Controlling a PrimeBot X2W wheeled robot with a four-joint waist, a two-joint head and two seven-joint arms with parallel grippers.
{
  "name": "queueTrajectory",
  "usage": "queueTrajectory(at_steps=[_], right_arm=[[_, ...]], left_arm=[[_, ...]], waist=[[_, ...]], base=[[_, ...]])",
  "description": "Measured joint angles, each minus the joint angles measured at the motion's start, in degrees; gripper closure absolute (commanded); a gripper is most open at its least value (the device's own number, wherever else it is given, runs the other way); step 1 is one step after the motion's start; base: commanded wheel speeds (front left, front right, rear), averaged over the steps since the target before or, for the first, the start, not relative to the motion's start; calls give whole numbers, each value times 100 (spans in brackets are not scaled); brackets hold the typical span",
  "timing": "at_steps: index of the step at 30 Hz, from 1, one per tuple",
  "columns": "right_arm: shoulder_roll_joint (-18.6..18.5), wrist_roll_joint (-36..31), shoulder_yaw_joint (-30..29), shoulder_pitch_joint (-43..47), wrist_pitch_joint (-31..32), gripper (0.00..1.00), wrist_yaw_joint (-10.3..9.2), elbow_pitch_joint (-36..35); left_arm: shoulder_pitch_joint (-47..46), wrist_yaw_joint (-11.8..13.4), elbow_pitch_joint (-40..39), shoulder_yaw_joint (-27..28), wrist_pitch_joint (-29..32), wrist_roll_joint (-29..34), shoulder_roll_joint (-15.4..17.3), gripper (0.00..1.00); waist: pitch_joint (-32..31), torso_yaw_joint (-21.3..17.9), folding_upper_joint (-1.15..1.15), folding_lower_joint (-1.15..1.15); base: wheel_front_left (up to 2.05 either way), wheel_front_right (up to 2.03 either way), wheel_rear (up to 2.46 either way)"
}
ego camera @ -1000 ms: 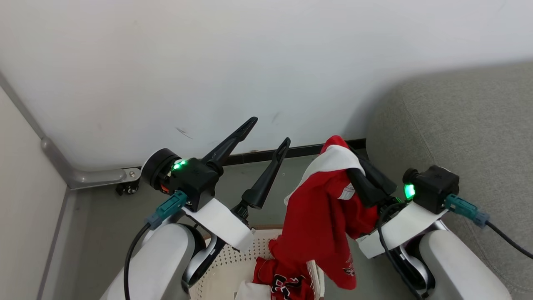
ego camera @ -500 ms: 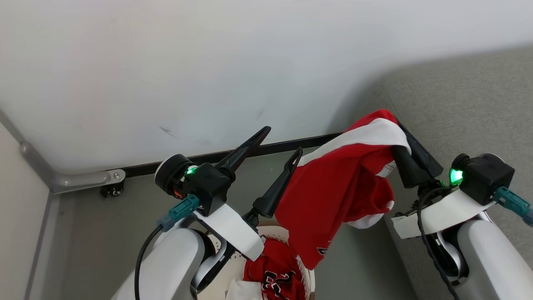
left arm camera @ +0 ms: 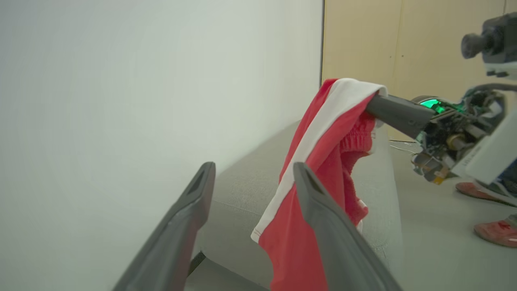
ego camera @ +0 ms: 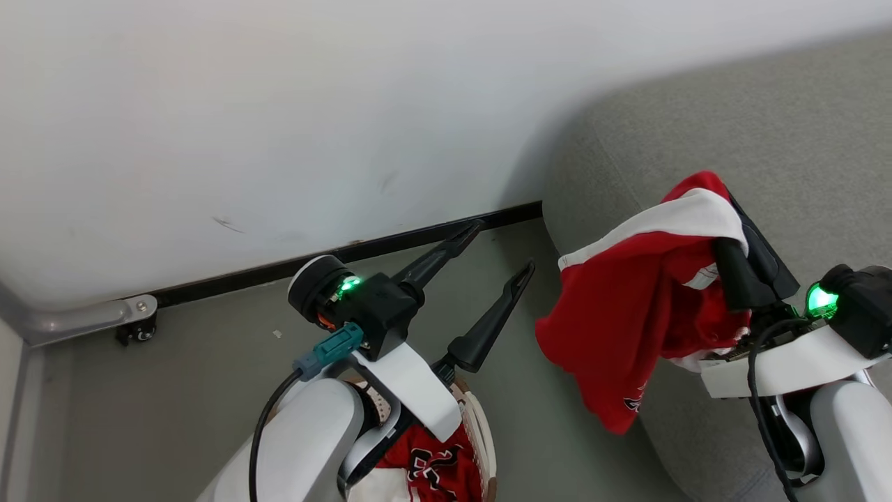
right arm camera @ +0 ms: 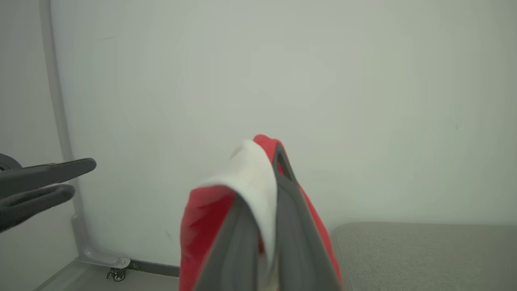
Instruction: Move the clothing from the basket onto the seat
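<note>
clothing (ego camera: 627, 328), the red piece with a white band, hangs from my right hand (ego camera: 739, 244) in the head view, at the edge of the seat (ego camera: 766, 125). that hand is shut on the white band (ego camera: 662, 223) so nothing drops. the jersey (ego camera: 432, 467) lies in the basket (ego camera: 482, 432). my left hand (ego camera: 503, 245) is wide open, empty. left wrist view: cloth beside the seat. right wrist view: fingers (right arm camera: 293, 226) pinch the band.

Grey floor (ego camera: 174, 390) carries the basket (ego camera: 482, 436) at btm centre, w/ a lettered red jersey (ego camera: 435, 466) inside, and the grey sofa (ego camera: 766, 125) at R; they seem apart.
</note>
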Motion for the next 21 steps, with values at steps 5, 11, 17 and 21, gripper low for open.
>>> queueTrajectory(at_steps=[5,11,17,21], right_arm=[[77,-99,-113,88,0,100,0,-133],[165,-120,-126,177,0,100,0,-256],[193,-120,-88,175,0,100,0,-368],[244,-120,-57,175,0,100,0,-386]], left_arm=[[-75,-26,74,-92,16,-38,-7,0],[-174,-43,126,-133,16,-41,-9,0],[-288,-43,168,-134,26,-41,3,0],[-305,-44,186,-130,42,-38,45,0]], waist=[[68,-240,0,0],[159,-562,0,0],[268,-892,0,0],[353,-1094,0,0]], base=[[0,0,0],[0,0,0],[0,0,0],[0,0,0]])
